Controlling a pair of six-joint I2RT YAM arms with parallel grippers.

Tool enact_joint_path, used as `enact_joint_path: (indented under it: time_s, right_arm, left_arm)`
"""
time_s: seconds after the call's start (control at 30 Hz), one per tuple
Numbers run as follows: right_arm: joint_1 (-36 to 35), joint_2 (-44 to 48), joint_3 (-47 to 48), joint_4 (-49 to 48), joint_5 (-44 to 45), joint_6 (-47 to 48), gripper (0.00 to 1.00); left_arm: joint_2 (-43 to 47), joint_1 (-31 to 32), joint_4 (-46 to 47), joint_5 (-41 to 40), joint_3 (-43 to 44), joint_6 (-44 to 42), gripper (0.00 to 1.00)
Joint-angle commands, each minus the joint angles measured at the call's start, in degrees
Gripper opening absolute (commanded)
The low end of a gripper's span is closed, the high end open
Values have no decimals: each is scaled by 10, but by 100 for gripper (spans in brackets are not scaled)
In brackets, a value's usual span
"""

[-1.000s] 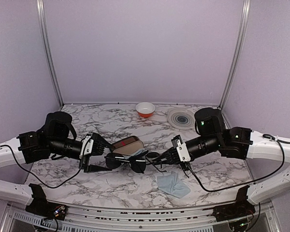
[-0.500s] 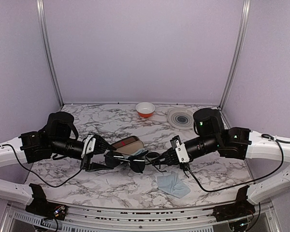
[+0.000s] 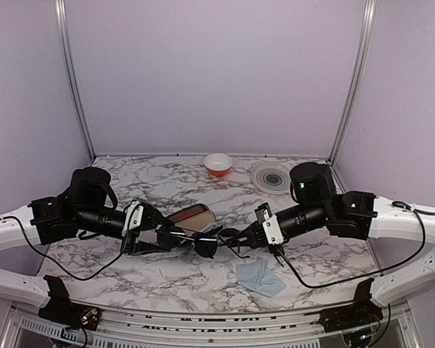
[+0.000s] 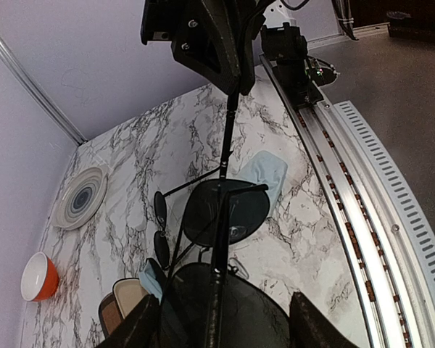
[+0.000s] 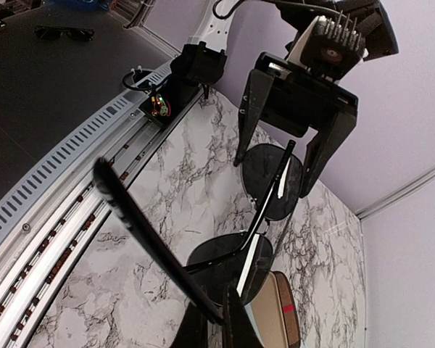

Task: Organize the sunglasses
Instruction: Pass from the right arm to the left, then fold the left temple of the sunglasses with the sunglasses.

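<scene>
Black wire sunglasses (image 3: 203, 245) held in the air well above a marble table (image 3: 167, 284), between two grippers

Right gripper (image 3: 236, 238) is clamped tight on one slim temple arm. Left gripper (image 3: 171, 238) has its fingers (image 5: 245, 123) partly spread, one on each side of the lens at its end; whether they touch the rim cannot be told. Brown case (image 3: 192, 215) lies just behind, grey-blue cloth (image 3: 259, 277) near the front, orange bowl (image 3: 217, 164) and ringed plate (image 3: 270, 177) well apart at the back
</scene>
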State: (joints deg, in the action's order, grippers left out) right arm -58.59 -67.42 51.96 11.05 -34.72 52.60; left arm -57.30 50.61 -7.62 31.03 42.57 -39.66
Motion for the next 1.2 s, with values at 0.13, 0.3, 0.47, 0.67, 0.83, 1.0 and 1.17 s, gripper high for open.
enact_joint_path:
  time_s: [0.13,0.3,0.47,0.67,0.83,1.0,1.17]
  right_arm:
    - [-7,0,10,-49,30,-18,64]
    - [-8,14,-8,-84,60,-59,100]
    - [39,28,-14,-108,71,-246,100]
    - [73,22,-25,-54,-48,-299,100]
    - [73,53,-94,-92,-25,-328,100]
    - [73,56,-150,-195,135,-409,92]
    - [73,24,-140,-279,285,-549,68]
  left_arm:
    - [-4,-1,9,8,-3,4,53]
    - [-2,-1,15,-8,-18,2,53]
    - [6,-2,32,-32,-31,-9,52]
    - [20,-2,62,-48,-43,-5,51]
    - [23,-6,89,-97,-47,17,51]
    - [27,-16,107,-90,-48,31,51]
    - [22,-18,140,-113,-48,73,51]
